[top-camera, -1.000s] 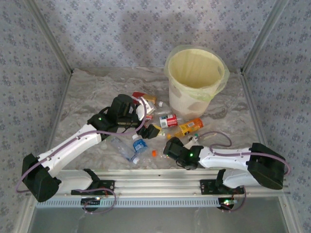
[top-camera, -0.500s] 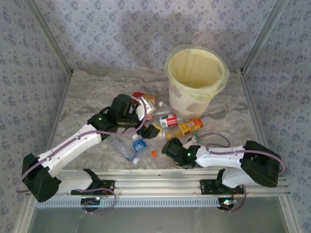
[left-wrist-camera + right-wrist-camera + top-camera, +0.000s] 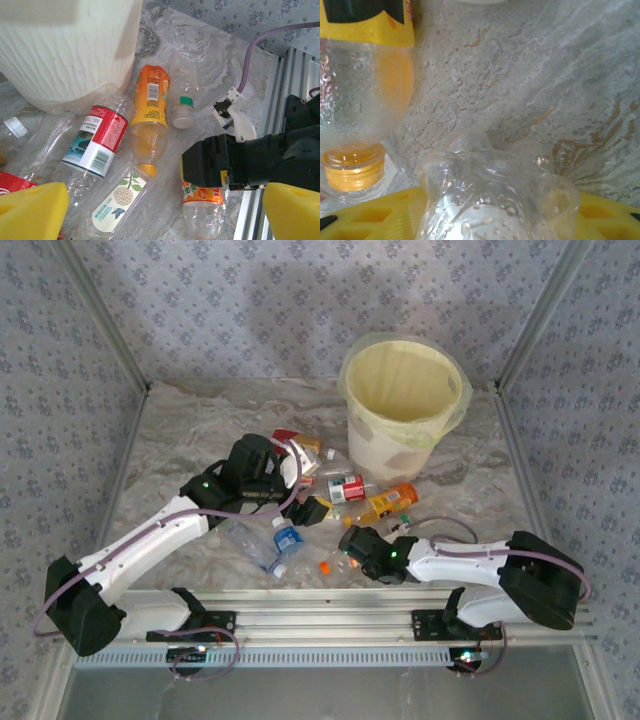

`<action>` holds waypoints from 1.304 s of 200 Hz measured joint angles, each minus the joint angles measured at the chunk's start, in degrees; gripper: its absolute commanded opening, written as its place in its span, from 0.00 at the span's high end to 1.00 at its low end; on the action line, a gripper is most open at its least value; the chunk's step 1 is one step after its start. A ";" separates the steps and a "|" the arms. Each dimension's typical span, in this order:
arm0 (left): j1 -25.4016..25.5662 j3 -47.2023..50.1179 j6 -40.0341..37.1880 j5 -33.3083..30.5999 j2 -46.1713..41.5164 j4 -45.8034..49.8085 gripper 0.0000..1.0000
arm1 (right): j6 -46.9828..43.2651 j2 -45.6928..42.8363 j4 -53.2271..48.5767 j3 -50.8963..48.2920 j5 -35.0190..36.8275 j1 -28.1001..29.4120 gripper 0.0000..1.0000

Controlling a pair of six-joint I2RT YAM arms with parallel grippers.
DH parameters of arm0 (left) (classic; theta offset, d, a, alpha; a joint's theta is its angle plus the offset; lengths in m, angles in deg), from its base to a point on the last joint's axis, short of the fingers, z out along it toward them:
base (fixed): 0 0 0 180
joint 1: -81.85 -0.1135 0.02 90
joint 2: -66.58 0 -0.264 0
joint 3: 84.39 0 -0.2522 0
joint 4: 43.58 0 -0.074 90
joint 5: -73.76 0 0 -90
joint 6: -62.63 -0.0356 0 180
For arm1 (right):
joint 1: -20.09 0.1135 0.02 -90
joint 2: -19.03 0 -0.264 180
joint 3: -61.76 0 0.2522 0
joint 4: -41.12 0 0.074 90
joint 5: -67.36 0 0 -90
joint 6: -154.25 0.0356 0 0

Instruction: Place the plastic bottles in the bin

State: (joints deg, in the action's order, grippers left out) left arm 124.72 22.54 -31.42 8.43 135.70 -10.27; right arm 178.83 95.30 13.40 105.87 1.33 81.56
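A: Change on the right side. Concerns the right claw (image 3: pixel 348 554): stood wide a second ago, now drawn in around the crumpled base of a clear bottle (image 3: pixel 495 195).
B: Clamped already?
A: Cannot tell. Looks snug against both yellow fingers (image 3: pixel 610 215), yet may still be closing. Seems to have nudged it a shade toward the near rail as well.
B: And the left claw (image 3: pixel 162 210)?
A: Spread wide, holding nothing, hanging over the heap of plastic bottles (image 3: pixel 150 115) exactly as before.
B: Whereabouts of that clear bottle?
A: Still flat on the counter (image 3: pixel 200 430), apart from the bin (image 3: pixel 385 455), with several others lying between.
B: Meaning for the job?
A: Marks the pick as begun, probably. Leaves the lift, the carry over the rim and the drop. Calls for a gentle squeeze: thin crushed plastic, likely to pop sideways out of the grip.
B: Worth waiting?
A: Best hold off lifting until firmly pinched.
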 measured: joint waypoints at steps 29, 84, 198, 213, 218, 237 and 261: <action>0.00 0.00 0.00 -0.02 0.00 0.00 0.00 | -1.97 -1.64 0.87 -0.59 2.32 -2.95 0.45; 0.00 0.00 0.00 -0.24 -0.02 0.04 0.00 | -13.40 -17.20 -7.13 -3.34 8.63 -6.91 0.46; 0.00 3.23 2.56 -1.53 -7.13 -5.18 0.00 | -71.60 -32.33 -23.06 21.81 21.11 -12.26 0.48; 0.00 4.46 3.41 -1.84 -8.90 -6.75 0.00 | -79.54 -29.97 -22.67 27.63 21.00 -13.51 0.48; 0.00 4.92 3.78 -2.08 -9.53 -7.26 0.00 | -81.88 -28.94 -22.60 29.59 20.70 -14.03 0.48; 0.00 6.62 5.46 -3.45 -11.74 -9.46 0.00 | -89.81 -24.24 -22.08 37.46 19.17 -16.55 0.48; 0.00 8.02 6.71 -4.39 -13.81 -11.72 0.00 | -97.07 -17.59 -21.51 46.82 15.80 -20.87 0.47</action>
State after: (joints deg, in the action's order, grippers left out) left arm 124.72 30.56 -24.71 4.03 121.89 -21.99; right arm 81.77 77.71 -8.11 152.68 17.13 60.69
